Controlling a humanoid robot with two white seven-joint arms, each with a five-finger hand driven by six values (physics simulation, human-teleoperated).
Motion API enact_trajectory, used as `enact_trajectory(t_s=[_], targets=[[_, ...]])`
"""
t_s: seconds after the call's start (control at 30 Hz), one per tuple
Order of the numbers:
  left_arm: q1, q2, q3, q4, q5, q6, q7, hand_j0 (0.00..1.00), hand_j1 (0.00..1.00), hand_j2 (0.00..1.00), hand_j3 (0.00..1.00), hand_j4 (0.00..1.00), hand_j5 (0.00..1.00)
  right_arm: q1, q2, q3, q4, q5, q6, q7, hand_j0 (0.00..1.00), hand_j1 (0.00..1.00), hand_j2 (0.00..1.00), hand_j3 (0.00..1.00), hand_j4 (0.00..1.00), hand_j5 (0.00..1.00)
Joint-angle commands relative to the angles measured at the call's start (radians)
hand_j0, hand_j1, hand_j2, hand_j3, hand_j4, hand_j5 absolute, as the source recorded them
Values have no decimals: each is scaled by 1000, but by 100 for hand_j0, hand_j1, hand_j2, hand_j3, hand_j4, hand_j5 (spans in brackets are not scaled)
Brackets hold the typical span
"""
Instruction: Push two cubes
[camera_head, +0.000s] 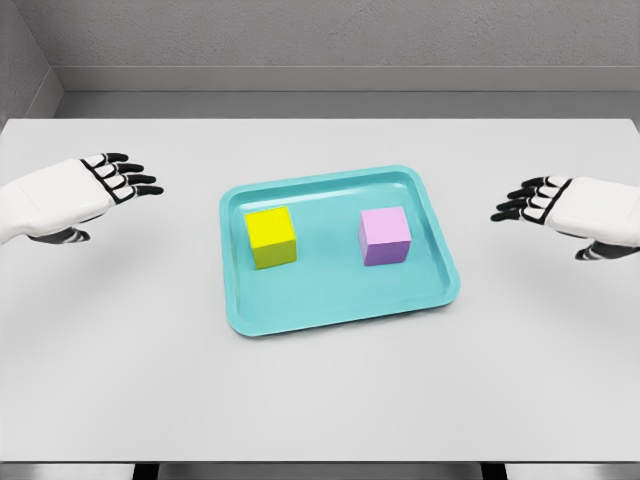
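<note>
Head view: yellow cube (271, 237) and purple cube (385, 236) sit apart between left robot hand (112, 181), right robot hand (540, 202).

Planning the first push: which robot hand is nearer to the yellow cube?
Left. The left robot hand hovers just outside the tray, left of the yellow cube. The right robot hand is beyond the tray's right side, past the purple cube.

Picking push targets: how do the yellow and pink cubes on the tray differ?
The yellow cube sits on the tray's left half, nearer the left hand; the pink cube sits on its right half, nearer the right hand. Both look similar in size, upright and untouched.
</note>
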Motion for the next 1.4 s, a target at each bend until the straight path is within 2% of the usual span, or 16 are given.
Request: enact_trajectory(t_s=[0.0, 0.1, 0.2, 0.23, 0.27, 0.3, 0.37, 0.4, 0.5, 0.57, 0.63, 0.7, 0.83, 0.9, 1.1, 1.37], targets=[[0, 6, -1, -1, 5, 2, 0, 100, 100, 100, 100, 100, 100, 0, -1, 8, 6, -3, 2, 0, 100, 100, 100, 100, 100, 100], [-2, 6, -2, -3, -9, 2, 0, 100, 100, 100, 100, 100, 100, -38, -11, 6, -12, -12, 2, -2, 100, 100, 100, 100, 100, 100], [-6, 6, -4, -9, -15, 2, -14, 88, 88, 88, 88, 88, 88, -66, 4, 15, -34, -22, 2, -2, 99, 99, 99, 99, 99, 99], [-8, 6, -5, -18, -16, 2, -48, 80, 80, 80, 80, 80, 80, -90, 6, 9, -32, 38, 2, 36, 91, 91, 91, 91, 91, 91], [-8, 6, -10, -22, -16, 2, -51, 79, 79, 79, 79, 79, 79, -101, 10, 8, -28, 52, 2, 81, 85, 85, 85, 85, 85, 85], [-8, 5, -10, -26, -16, 2, -51, 76, 76, 76, 76, 76, 76, -138, 65, 18, -26, 84, 2, 159, 79, 79, 79, 79, 79, 79], [-8, 5, -12, -26, -16, 2, -52, 73, 73, 73, 73, 73, 73, -294, 114, 184, 30, 114, 2, 190, 79, 79, 79, 79, 79, 79], [-8, 5, -13, -26, -18, 2, -52, 71, 71, 71, 71, 71, 71, -336, 127, 241, 63, 117, 2, 193, 78, 78, 78, 78, 78, 78], [-14, 3, -33, -26, -18, 2, -63, 71, 71, 71, 71, 71, 71, -333, 156, 230, 67, 118, 2, 271, 72, 72, 72, 72, 72, 72], [-18, -1, -51, -26, -20, 2, -66, 71, 71, 71, 71, 71, 71, -327, 223, 231, 129, 124, 2, 271, 72, 72, 72, 72, 72, 72], [-18, -9, -61, -26, -20, 2, -81, 70, 70, 70, 70, 70, 70, -325, 229, 227, 145, 117, 2, 271, 72, 72, 72, 72, 72, 72], [-26, -10, -84, -26, -18, 2, -81, 70, 70, 70, 70, 70, 70, -322, 283, 225, 218, 112, 2, 271, 72, 72, 72, 72, 72, 72], [-75, -38, -148, -18, -23, 2, -87, 71, 71, 71, 71, 71, 71, -301, 334, 210, 224, 114, 2, 271, 65, 65, 65, 65, 65, 65], [-110, -53, -194, -16, -36, 2, -87, 71, 71, 71, 71, 71, 71, -270, 338, 167, 221, 112, 2, 271, 65, 65, 65, 65, 65, 65], [-155, -81, -263, -15, -44, 2, -87, 71, 71, 71, 71, 71, 71, -275, 337, 150, 208, 112, 2, 271, 65, 65, 65, 65, 65, 65], [-183, -119, -302, -13, -52, 2, -101, 71, 71, 71, 71, 71, 71, -272, 371, 152, 218, 123, 2, 271, 65, 65, 65, 65, 65, 65]])
